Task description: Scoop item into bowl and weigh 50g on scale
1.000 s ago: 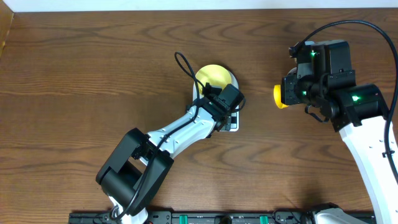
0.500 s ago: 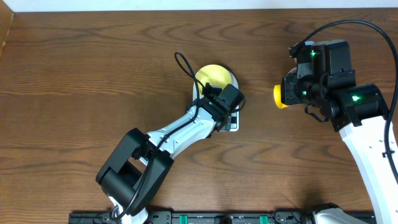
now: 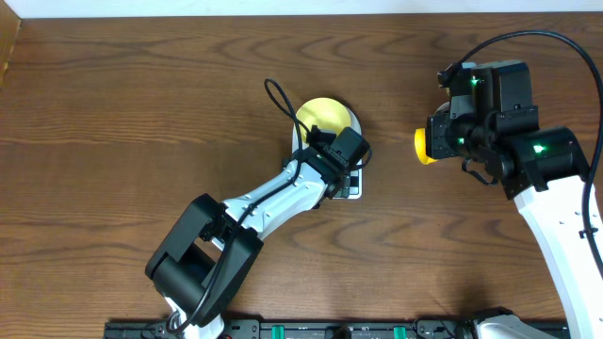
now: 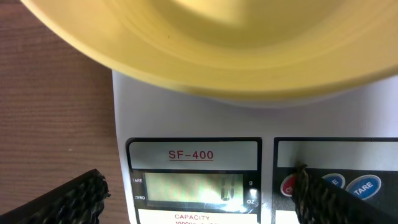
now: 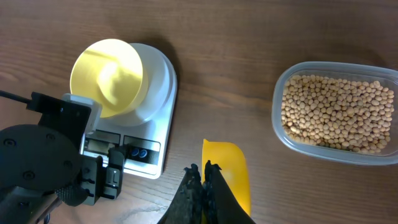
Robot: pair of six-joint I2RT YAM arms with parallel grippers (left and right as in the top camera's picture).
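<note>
One bowl [image 5: 107, 74], pale yellow, upright on the round platform of the white scale [image 5: 158, 81]; plain yellow inside as seen from the right wrist. Scale flat on the wood-grain table [image 3: 141, 94], near its middle.

Low at the scale's front edge: left gripper [image 4: 199, 208], fingers [image 4: 62, 199] spread wide, one at each lower corner of the left wrist view, display [image 4: 186, 188] between them. Right-hand finger overlapping the red button [image 4: 287, 185], possibly touching it, contact not clear from this angle. Blue button [image 4: 364, 185] just beside the red one. Digits on the display blurred. Bowl's inside and near rim filling the top of that view, close above the "SF-400" label.

Well apart to the scale's right: right gripper [image 5: 202, 186], fingers pressed together on the near end of a bright yellow scoop [image 5: 227, 168], scoop mouth pointing away from the wrist camera, over bare table between scale and container.

Clear rounded-rectangular container [image 5: 278, 115] on the table, farther right. Many tan beans [image 5: 336, 112] inside, covering most of its floor. Container hidden under the right arm in the overhead view.
</note>
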